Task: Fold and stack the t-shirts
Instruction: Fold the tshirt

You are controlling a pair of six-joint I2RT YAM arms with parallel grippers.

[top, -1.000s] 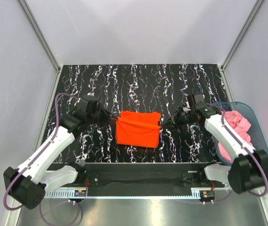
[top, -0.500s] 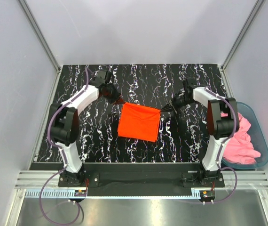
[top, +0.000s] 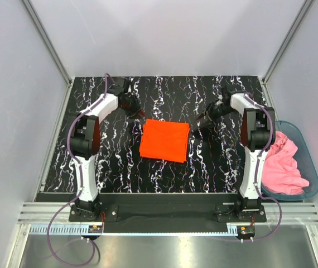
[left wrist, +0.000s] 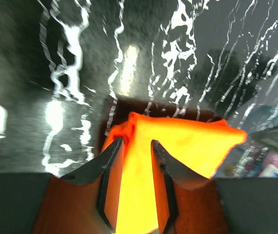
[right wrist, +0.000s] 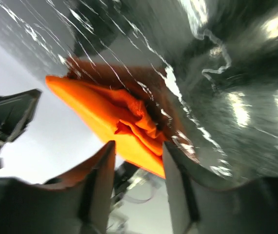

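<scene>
Both arms have swung toward the far edge since 1.0 s ago, and the orange shirt (top: 164,140) now lies flatter, a folded rectangle mid-table. Top view: left gripper (top: 137,114) and right gripper (top: 200,123) sit just off its far corners, probably letting go after squaring the fold. The pink shirt (top: 282,164) waits in the bin (top: 311,159) at the right edge. Left wrist: fingers (left wrist: 110,165) apart, corner cloth between them, unpinched. Right wrist: fingers (right wrist: 97,180) likewise apart, and the corner layers look bunched, which the top view hides.
</scene>
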